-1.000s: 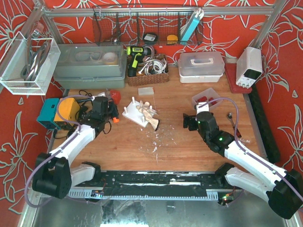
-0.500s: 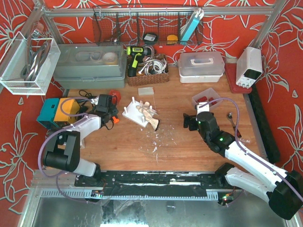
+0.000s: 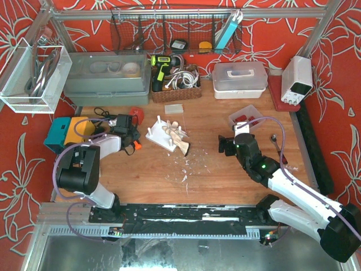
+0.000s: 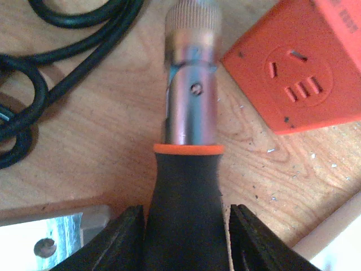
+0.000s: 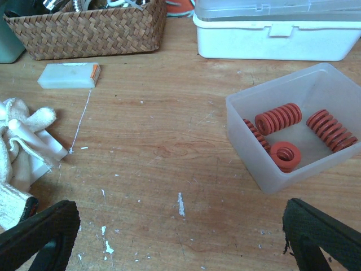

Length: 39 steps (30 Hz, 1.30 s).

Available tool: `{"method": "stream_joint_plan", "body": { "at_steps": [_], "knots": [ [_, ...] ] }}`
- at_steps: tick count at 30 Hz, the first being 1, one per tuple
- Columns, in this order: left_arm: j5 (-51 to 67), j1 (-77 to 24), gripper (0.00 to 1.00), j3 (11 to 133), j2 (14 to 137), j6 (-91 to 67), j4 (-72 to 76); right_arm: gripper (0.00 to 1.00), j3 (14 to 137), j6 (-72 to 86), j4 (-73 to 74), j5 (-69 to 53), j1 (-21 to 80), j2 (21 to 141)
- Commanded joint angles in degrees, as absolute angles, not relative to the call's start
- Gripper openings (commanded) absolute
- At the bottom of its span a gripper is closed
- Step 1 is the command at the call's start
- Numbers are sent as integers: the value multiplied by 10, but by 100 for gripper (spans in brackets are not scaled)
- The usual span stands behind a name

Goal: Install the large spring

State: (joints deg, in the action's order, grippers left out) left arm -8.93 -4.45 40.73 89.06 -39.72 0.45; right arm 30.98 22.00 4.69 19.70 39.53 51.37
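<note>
Several red springs [image 5: 278, 118] lie in a clear plastic box [image 5: 265, 169] at the right of the table; the box also shows in the top view [image 3: 248, 116]. My right gripper [image 5: 180, 226] is wide open and empty, well above bare wood to the left of the box, seen in the top view too [image 3: 228, 145]. My left gripper [image 4: 183, 226] is at the far left [image 3: 128, 132]. Its fingers sit closely on either side of the black handle of a tool [image 4: 189, 113] with an orange ring and a metal chuck, which lies on the wood.
A white peg fixture with a cloth on it [image 3: 166, 135] stands mid-table. An orange socket block [image 4: 304, 73] and black cables [image 4: 56, 56] lie by the tool. A wicker basket [image 5: 90, 28], a white lidded box [image 5: 276, 34] and a small white block [image 5: 67, 75] are at the back.
My left arm has folded in and its gripper has come down onto the tool handle. The right arm has not moved.
</note>
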Motion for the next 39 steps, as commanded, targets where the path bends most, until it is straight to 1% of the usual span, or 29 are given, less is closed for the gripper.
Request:
{"method": "stream_joint_plan", "body": {
  "at_steps": [1, 4, 10, 12, 14, 19, 21, 22, 23, 24, 28, 31, 35, 37, 39],
  "knots": [
    [-103, -40, 50, 423, 883, -388, 21, 99, 312, 224, 52, 212, 398, 515],
    [-118, -40, 58, 435, 871, -381, -2, 99, 316, 222, 52, 203, 399, 522],
    [-116, -40, 68, 438, 791, -342, -25, 99, 325, 222, 49, 180, 399, 541],
    [-88, -40, 73, 434, 758, -304, -20, 99, 324, 223, 45, 173, 399, 539],
    [-52, -42, 81, 428, 726, -272, -18, 99, 322, 222, 40, 167, 399, 537],
    [14, -62, 84, 407, 644, -218, -19, 97, 320, 208, 22, 125, 399, 546],
    [35, -81, 87, 394, 615, -208, -15, 95, 320, 202, 12, 103, 399, 553],
    [43, -95, 90, 388, 601, -209, -11, 94, 319, 200, 6, 81, 399, 556],
    [50, -111, 98, 381, 590, -214, -8, 93, 319, 198, 1, 68, 399, 560],
    [55, -131, 100, 375, 580, -219, -3, 90, 318, 196, -6, 56, 399, 564],
    [35, -224, 100, 368, 573, -212, 23, 78, 319, 188, -28, 4, 400, 583],
    [40, -270, 100, 352, 577, -190, 87, 67, 324, 184, -45, -38, 401, 605],
    [44, -282, 100, 320, 586, -178, 178, 56, 339, 171, -55, -76, 408, 634],
    [11, -283, 100, 306, 591, -177, 197, 51, 351, 168, -50, -79, 415, 654],
    [-35, -282, 100, 283, 594, -186, 208, 48, 364, 164, -44, -79, 423, 681]
  ]
}}
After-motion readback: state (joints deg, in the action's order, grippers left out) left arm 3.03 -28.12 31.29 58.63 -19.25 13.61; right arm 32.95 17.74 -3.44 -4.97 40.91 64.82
